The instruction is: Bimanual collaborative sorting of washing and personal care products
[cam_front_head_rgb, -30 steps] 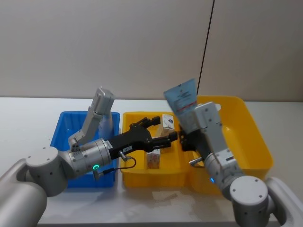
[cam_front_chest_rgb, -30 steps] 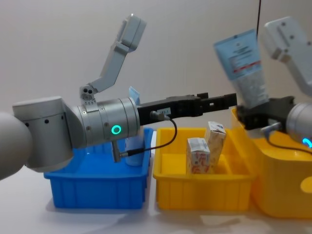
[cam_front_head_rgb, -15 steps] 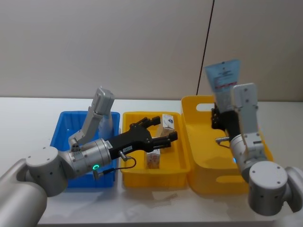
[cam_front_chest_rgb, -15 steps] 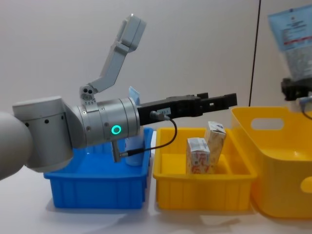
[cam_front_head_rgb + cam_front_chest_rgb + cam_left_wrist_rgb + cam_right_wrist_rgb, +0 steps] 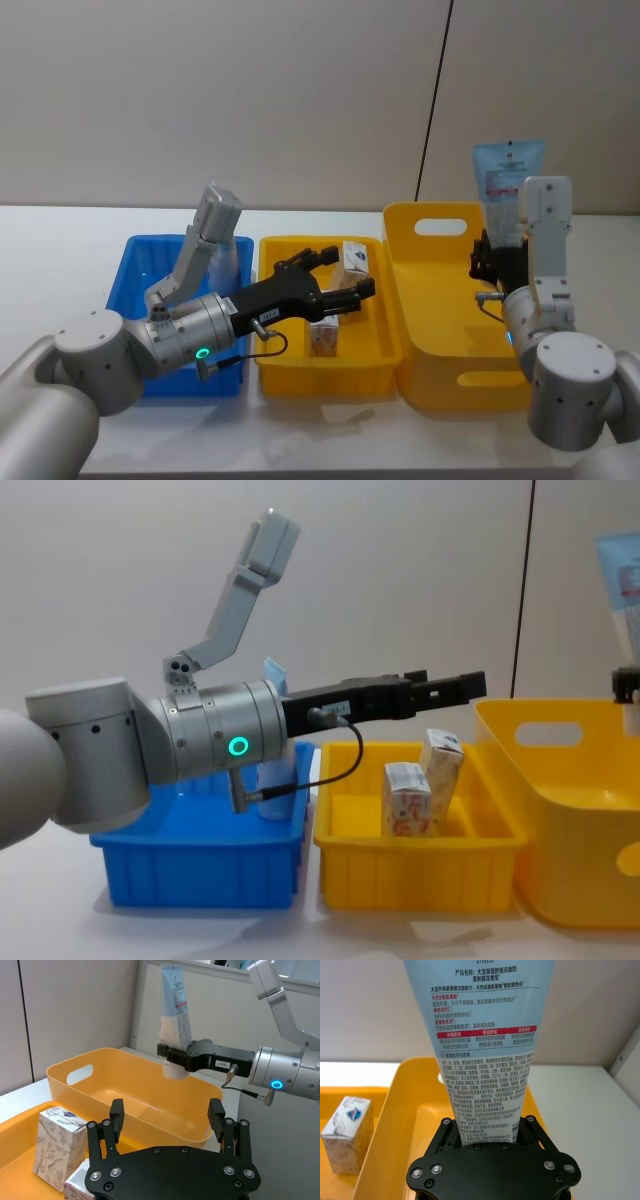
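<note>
The left gripper (image 5: 348, 272) was held over the small yellow tray (image 5: 330, 368), its fingers spread wide and empty. Two cream cartons (image 5: 407, 798) were seen standing in that tray, just below the fingers. A pale squeeze tube (image 5: 270, 777) was stood in the blue bin (image 5: 200, 865) beside it. Farther off, a blue-and-white squeeze tube (image 5: 508, 185) was clamped upright near its cap end by the right gripper (image 5: 495, 264), above the large yellow bin (image 5: 440, 330).

You're working in a bare robot lab (plain grey wall panels (image 5: 220, 100)), with sorting bins (image 5: 200, 865) on a white surface (image 5: 60, 240).
</note>
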{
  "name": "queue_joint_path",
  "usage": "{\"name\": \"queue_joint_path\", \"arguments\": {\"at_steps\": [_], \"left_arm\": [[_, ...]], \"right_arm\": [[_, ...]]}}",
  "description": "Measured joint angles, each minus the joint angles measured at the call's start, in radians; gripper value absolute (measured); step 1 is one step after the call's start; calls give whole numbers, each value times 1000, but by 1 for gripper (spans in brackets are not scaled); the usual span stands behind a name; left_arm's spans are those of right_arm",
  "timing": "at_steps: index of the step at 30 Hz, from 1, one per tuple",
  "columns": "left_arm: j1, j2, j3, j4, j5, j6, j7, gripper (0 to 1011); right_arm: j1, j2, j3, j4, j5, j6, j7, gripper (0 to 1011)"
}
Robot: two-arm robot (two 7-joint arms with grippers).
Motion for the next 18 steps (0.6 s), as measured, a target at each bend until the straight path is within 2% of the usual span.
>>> {"name": "queue_joint_path", "arguments": {"at_steps": [7, 18], "left_arm": [[0, 0, 0, 0, 0, 0, 0, 1001], [0, 0, 0, 0, 0, 0, 0, 1001]], "right_arm": [[-11, -27, 17, -15, 15, 63, -8, 297], [-13, -62, 36, -21, 27, 108, -21, 297]]}}
